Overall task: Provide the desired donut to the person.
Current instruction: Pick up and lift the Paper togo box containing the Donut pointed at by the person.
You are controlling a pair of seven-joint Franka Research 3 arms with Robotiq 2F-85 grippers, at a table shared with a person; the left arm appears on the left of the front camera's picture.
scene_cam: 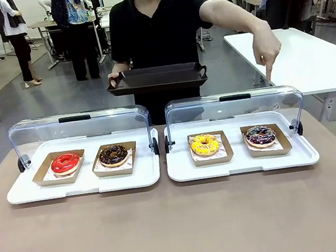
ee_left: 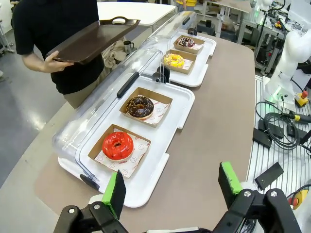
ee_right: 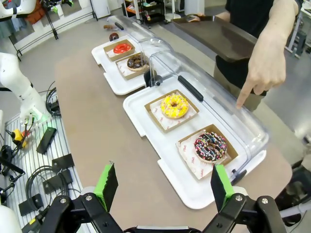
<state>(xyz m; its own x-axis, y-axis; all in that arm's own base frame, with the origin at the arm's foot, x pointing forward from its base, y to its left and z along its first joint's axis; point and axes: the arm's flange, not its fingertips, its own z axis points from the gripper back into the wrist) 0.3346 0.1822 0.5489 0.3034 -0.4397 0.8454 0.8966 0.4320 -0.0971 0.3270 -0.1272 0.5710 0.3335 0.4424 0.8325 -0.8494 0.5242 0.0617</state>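
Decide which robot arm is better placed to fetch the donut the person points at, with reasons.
Right, probably. The person's hand points at the sprinkled donut, rightmost in the right tray. It lies just ahead of the open right gripper; the open left gripper faces the red donut at the opposite end.

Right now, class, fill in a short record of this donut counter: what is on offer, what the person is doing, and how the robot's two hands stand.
Left case: red donut, chocolate donut
Right case: yellow donut, sprinkled donut
Person: holds black tray; pointing hand aims down at the right end of the Right case, nearest the sprinkled donut
Left hand: open, holding nothing
Right hand: open, holding nothing
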